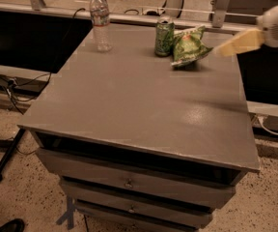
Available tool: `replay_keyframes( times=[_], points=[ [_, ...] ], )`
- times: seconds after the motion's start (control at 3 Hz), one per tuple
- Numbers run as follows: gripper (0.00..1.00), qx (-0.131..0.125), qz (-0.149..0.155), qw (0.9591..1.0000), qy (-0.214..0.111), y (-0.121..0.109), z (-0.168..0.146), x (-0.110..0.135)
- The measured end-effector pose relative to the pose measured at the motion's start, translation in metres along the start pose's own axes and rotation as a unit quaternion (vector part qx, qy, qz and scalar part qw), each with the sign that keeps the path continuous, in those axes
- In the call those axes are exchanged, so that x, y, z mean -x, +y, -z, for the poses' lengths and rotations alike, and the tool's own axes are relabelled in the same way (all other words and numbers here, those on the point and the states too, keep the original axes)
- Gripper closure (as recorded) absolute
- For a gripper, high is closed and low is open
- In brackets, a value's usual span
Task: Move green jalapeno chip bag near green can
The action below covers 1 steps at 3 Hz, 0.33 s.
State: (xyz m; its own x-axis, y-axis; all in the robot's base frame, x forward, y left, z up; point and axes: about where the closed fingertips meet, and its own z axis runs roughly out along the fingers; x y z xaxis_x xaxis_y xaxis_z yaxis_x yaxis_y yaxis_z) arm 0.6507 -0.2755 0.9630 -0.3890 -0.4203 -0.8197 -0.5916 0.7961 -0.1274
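Gripper [224, 48] hovers apart at 3 o'clock from the green jalapeno chip bag [189, 45], open or closed I cannot tell; green can [164, 36] flanks its 9 o'clock.

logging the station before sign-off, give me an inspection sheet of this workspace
surface: grey table top, things stand only along its far edge
job's things: chip bag lies right beside the green can, which stands upright; touching or just apart, cannot tell
clutter: water bottle, upright, far left
grippers: gripper in the air right of the chip bag, apart from it
cables: left cable on the floor; right cable below the table edge
surroundings: drawers under the top; speckled floor; shoe at bottom left
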Motion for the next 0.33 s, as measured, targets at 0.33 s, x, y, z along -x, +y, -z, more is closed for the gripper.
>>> replay_keyframes(
  times=[0.33],
  points=[
    [0.00, -0.003, 0.020, 0.9998, -0.001, -0.0051, 0.0134, -0.0076]
  ],
)
